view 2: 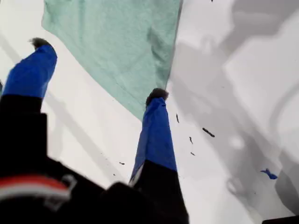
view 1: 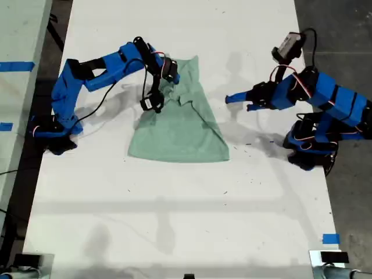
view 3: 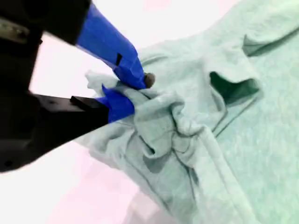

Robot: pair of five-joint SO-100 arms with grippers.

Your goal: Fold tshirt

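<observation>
The pale mint-green tshirt (view 1: 186,131) lies on the white table (view 1: 174,221) between the two arms, its hem toward the camera in the exterior view. My second gripper (view 1: 158,96) (view 3: 133,91), on the arm at the exterior view's left, is shut on a bunched fold of the tshirt (view 3: 224,140) near its upper edge, and the cloth puckers around the jaws. My first gripper (view 1: 236,102) (view 2: 98,69), on the arm at the exterior view's right, stands open a little off the tshirt's (view 2: 117,46) side edge, holding nothing.
Both arm bases (view 1: 52,131) (view 1: 311,148) sit at the table's side edges in the exterior view. A blue tape mark (view 1: 330,238) lies near the table's front corner at the exterior view's right. Dark floor (view 1: 349,35) runs beyond that side.
</observation>
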